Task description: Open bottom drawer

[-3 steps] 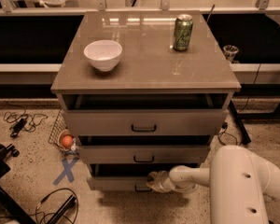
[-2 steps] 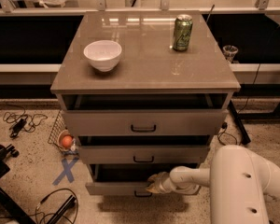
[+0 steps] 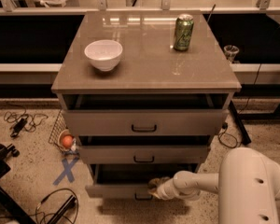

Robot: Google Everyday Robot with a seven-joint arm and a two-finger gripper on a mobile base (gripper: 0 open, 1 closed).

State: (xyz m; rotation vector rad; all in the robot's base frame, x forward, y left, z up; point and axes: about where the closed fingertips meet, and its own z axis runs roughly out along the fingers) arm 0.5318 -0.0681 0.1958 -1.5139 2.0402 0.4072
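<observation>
The bottom drawer (image 3: 116, 190) is the lowest grey-taupe front of the cabinet, with a small black bar handle (image 3: 142, 198). It stands pulled out a little, with a dark gap above its front. My gripper (image 3: 154, 188) is at the top edge of this drawer front, just above and right of the handle. The white arm (image 3: 210, 183) reaches in from the lower right.
The middle drawer (image 3: 144, 154) and top drawer (image 3: 144, 122) also stand slightly out. A white bowl (image 3: 103, 55) and a green can (image 3: 183, 32) sit on the cabinet top. Cables (image 3: 23, 121), a blue tape cross (image 3: 66, 170) and a small basket (image 3: 63, 136) lie on the floor left.
The bottom drawer has slid further out toward me, and my gripper has moved with it, slightly down and forward.
</observation>
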